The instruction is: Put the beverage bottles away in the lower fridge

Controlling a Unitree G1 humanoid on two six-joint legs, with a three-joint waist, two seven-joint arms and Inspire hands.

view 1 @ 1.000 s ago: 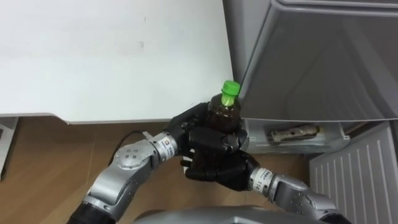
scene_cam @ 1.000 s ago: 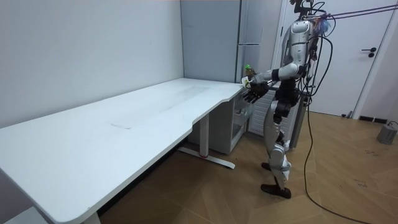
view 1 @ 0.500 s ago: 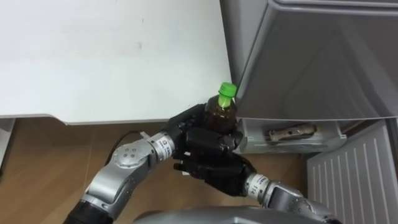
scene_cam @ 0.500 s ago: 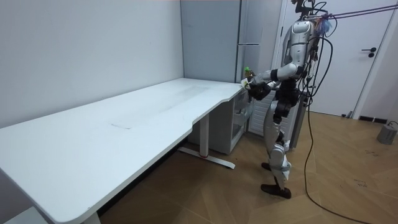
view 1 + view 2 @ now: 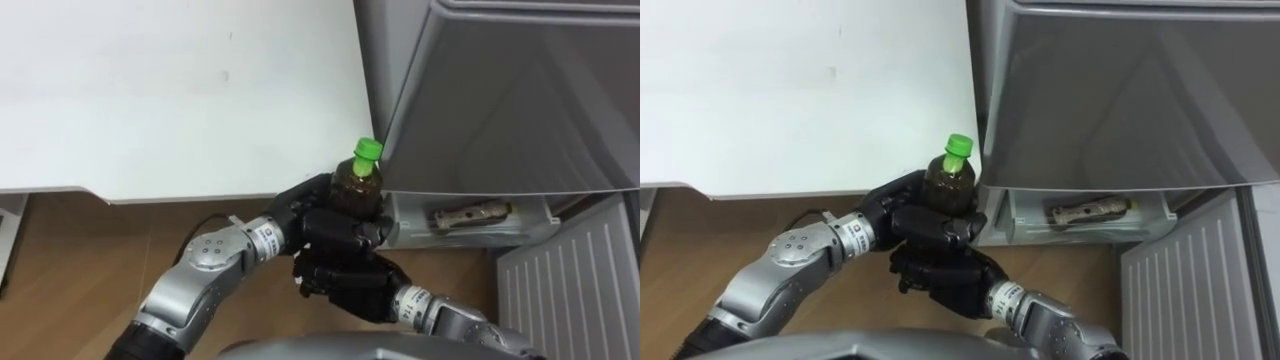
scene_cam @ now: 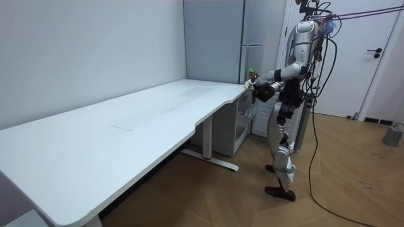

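Observation:
A dark drink bottle (image 5: 357,182) with a green cap (image 5: 367,150) stands upright in my left hand (image 5: 318,216), which is shut round its body. My right hand (image 5: 346,286) sits directly beneath the left hand, pressed against it under the bottle. The bottle's lower half is hidden by both hands. In the room view I stand at the desk's far end before the fridge, holding the bottle (image 6: 250,70) at waist height. The lower fridge compartment (image 5: 470,215) is open just right of the bottle.
The white desk (image 5: 150,90) fills the left, its edge close to my hands. The grey upper fridge door (image 5: 500,100) overhangs on the right. A wrapped item (image 5: 468,212) lies in the lower drawer. The open lower door (image 5: 575,285) stands at the right.
My right hand has stayed below the left hand. The bottle and left hand have hardly moved.

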